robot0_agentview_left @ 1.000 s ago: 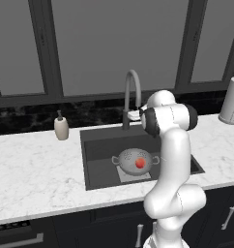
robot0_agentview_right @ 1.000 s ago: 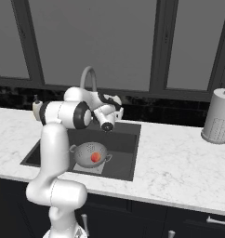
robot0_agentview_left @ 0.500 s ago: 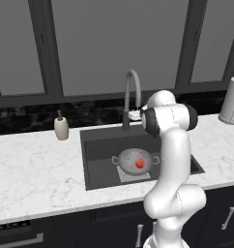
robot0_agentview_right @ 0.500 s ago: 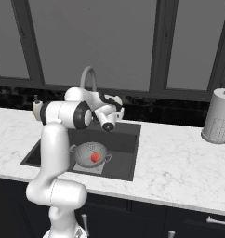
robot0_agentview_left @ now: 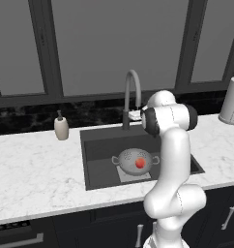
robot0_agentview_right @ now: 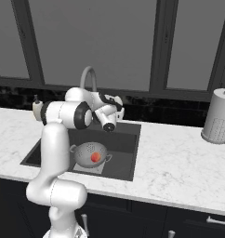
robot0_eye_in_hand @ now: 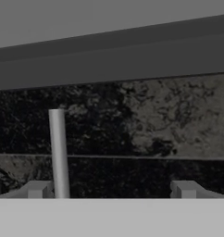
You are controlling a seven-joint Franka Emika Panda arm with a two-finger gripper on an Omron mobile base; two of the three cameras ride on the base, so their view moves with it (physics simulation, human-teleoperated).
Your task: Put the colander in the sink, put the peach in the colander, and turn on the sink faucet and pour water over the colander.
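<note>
nothing is shifting since a second ago: gripper (robot0_agentview_right: 115, 113) is staying spread wide, empty, by the sink faucet (robot0_agentview_left: 130, 97); peach (robot0_agentview_left: 139, 163) sitting in colander (robot0_agentview_left: 135, 161), water not running.

My own arm hides the sink's (robot0_agentview_left: 102, 145) right half in the left base view; the faucet (robot0_eye_in_hand: 58, 152) is cut off low in my hand view.

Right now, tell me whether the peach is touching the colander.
Touching. In the left base view the peach lies inside the colander, resting on its inner wall with no gap; the right base view shows the same.
</note>
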